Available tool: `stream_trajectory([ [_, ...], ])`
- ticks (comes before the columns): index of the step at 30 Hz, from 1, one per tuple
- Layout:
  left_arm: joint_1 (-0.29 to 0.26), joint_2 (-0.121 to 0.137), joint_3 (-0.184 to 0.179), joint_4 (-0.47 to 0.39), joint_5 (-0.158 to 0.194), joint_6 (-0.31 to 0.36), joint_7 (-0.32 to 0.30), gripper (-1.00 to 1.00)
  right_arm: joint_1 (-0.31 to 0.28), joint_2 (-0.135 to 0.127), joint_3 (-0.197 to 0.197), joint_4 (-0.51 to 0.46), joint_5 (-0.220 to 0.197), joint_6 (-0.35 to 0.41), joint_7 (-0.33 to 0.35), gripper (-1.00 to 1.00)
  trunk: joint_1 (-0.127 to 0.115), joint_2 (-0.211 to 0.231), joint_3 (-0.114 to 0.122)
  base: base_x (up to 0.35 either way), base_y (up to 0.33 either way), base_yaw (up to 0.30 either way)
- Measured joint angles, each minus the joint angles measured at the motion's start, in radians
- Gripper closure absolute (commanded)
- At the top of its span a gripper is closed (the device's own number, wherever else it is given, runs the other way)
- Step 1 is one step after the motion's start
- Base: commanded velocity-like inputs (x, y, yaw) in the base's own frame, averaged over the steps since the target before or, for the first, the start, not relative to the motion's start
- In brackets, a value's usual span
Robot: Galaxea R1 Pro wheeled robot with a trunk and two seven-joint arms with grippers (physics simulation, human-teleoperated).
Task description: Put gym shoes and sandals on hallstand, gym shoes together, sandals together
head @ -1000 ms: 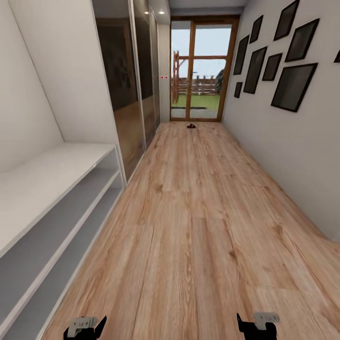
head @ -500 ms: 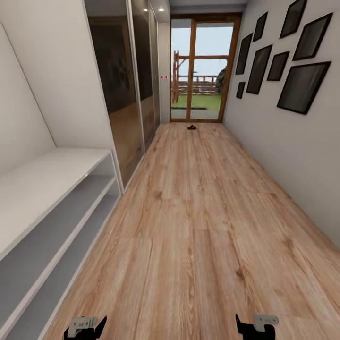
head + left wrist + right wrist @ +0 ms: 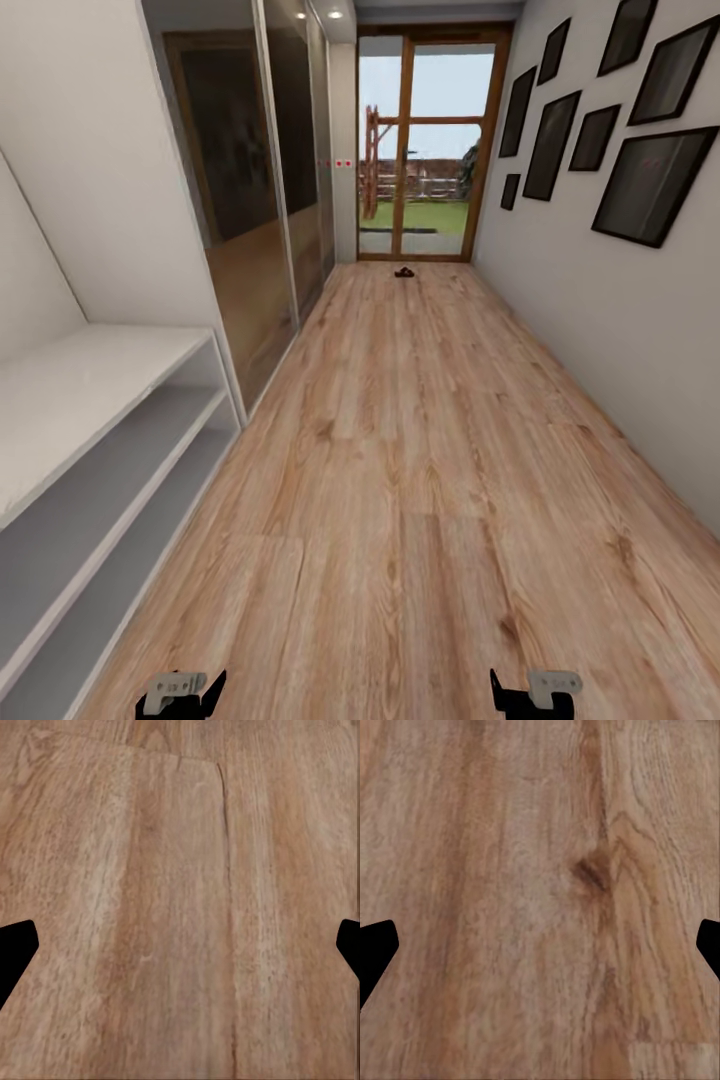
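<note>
Not much robot to see, just the left gripper (image 3: 182, 692) and right gripper (image 3: 530, 692) at the bottom edge: black pointed fingers with small light grey brackets with holes.

The corridor floor (image 3: 420, 450) runs bare toward the glass door (image 3: 425, 145), with only a small dark thing (image 3: 405, 271) lying just before that door. On the way to the door, a low white shelf unit (image 3: 95, 440) and mirrored wardrobe doors (image 3: 265, 190) line one side; the opposite wall carries dark picture frames (image 3: 615, 120). Both end effectors hang over bare boards.
</note>
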Motion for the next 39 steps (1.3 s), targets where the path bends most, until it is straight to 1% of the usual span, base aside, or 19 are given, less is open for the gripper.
stream_trajectory([
  [4, 0.000, 0.000, 0.000, 0.000, -0.001, 0.000, 0.000, -1.00, 0.002, 0.007, 0.000, 0.000, 0.000, 0.001, 0.000, -1.00, 0.000, 0.000, 0.000, 0.302, -0.194, 0.000],
  [11, -0.001, 0.000, -0.002, 0.000, -0.002, 0.000, -0.001, -1.00, 0.005, 0.012, 0.000, 0.000, 0.001, 0.001, -0.001, -1.00, 0.000, 0.000, 0.000, 0.299, -0.198, 0.000],
  [39, -0.001, 0.001, -0.001, -0.001, 0.007, 0.000, -0.001, -1.00, 0.006, 0.012, -0.001, 0.000, 0.001, 0.002, -0.001, -1.00, 0.000, 0.000, 0.000, 0.287, -0.204, 0.000],
])
